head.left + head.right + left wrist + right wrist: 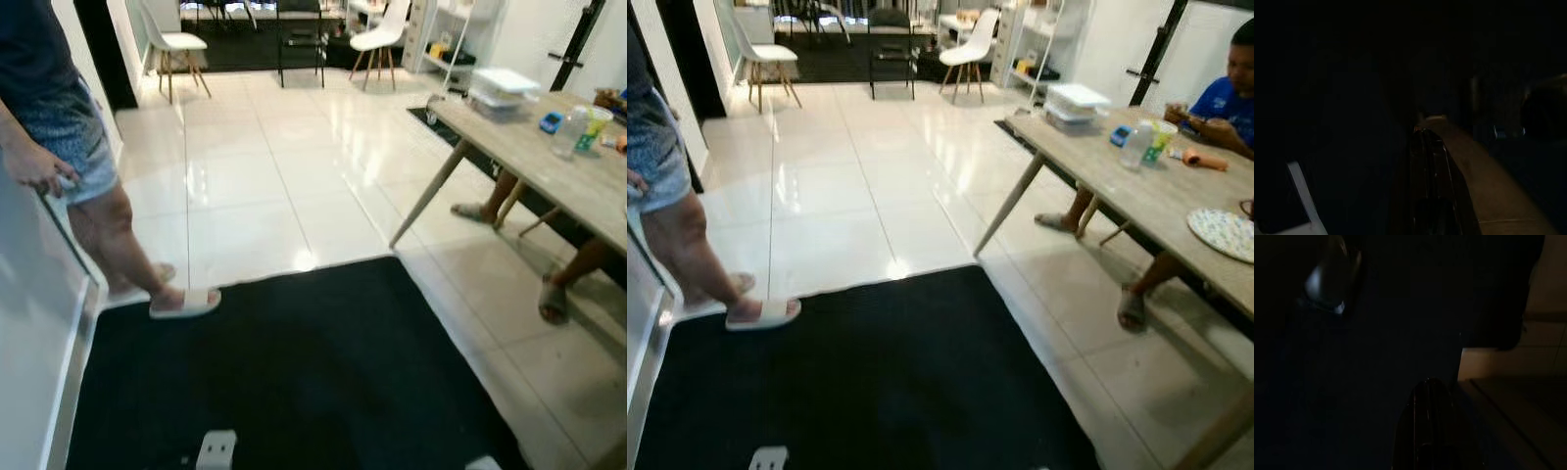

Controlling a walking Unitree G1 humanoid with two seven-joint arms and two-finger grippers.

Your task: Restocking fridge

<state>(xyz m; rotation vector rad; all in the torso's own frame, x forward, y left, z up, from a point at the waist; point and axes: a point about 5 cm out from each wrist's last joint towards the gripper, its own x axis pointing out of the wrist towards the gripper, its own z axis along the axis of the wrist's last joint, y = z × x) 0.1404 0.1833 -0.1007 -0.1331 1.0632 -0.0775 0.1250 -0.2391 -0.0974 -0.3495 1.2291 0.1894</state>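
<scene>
1. the head camera looks down over a black mat (294,372) and a glossy white tile floor (265,176); no fridge shelf or stock can be made out, so where the goods for restocking are cannot be told from here.
2. at the robot's left stands a person (59,147) in slides, one hand (39,171) on the edge of a tall white panel (29,323). this may be the fridge door held open for the robot, but that is only a guess.
3. at the right a wooden table (1136,196) carries a bottle (1136,145), a stack of white trays (1076,103) and a patterned plate (1225,233); a second person (1220,98) sits behind it, feet under it.
4. white chairs (176,44) stand well apart at the far end of the room.
5. the left claw (1430,161) and right claw (1430,421) hang low in shade, likely idle while the robot walks; their views are too dark to tell whether the fingers are apart or together, or whether they carry anything.
6. judged from this, the task is at an early or between-trips stage: the robot probably has to turn toward the panel or fetch goods next.
</scene>
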